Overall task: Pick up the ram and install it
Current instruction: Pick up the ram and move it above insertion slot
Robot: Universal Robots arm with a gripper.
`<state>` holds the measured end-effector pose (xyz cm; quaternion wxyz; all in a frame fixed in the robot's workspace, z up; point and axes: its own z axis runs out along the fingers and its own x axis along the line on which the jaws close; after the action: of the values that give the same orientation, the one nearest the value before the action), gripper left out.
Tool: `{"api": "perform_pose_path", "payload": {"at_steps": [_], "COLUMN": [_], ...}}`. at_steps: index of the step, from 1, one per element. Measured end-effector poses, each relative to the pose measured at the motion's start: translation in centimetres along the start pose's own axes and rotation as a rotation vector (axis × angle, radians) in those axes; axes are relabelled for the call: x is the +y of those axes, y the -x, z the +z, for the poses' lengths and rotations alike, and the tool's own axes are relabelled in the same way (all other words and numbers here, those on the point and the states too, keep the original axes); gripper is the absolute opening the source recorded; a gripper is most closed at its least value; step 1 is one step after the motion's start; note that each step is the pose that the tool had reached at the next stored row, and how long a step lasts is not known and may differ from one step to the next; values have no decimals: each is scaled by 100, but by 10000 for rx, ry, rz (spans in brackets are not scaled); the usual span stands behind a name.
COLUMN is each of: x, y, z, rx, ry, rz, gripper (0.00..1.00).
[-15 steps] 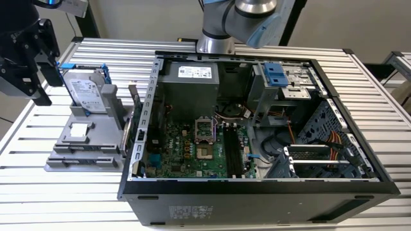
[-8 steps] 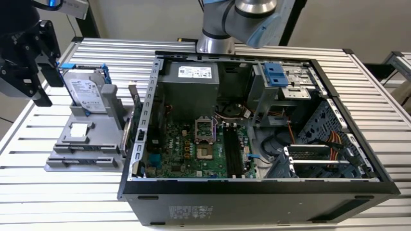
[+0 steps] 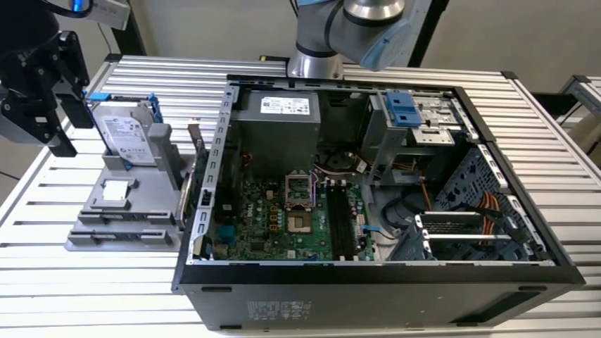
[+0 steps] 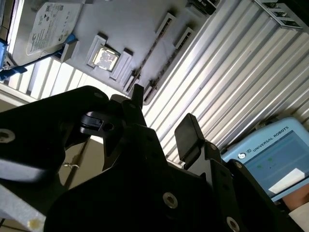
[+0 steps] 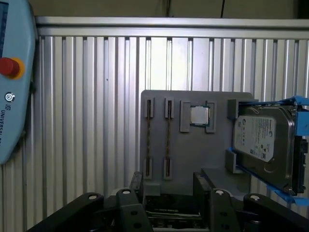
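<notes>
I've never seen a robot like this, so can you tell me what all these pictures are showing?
It's one robot arm with a gripper for grabbing. One picture comes from a camera off the arm; the other two cameras ride near its wrist. On the table sit an open computer and a grey tray. The tray carries a hard drive, a small chip and two thin sticks in slots, likely the ram. The gripper is open near the tray, holding nothing.
</notes>
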<state>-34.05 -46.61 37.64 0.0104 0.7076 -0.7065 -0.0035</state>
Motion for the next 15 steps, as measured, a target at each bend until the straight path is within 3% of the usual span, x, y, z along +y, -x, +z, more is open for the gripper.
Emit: {"api": "perform_pose_path", "payload": {"at_steps": [15], "x": [-1], "y": [0], "z": [37], "rx": [3], "ry": [-1], "rz": [0], "gripper": [100]}}
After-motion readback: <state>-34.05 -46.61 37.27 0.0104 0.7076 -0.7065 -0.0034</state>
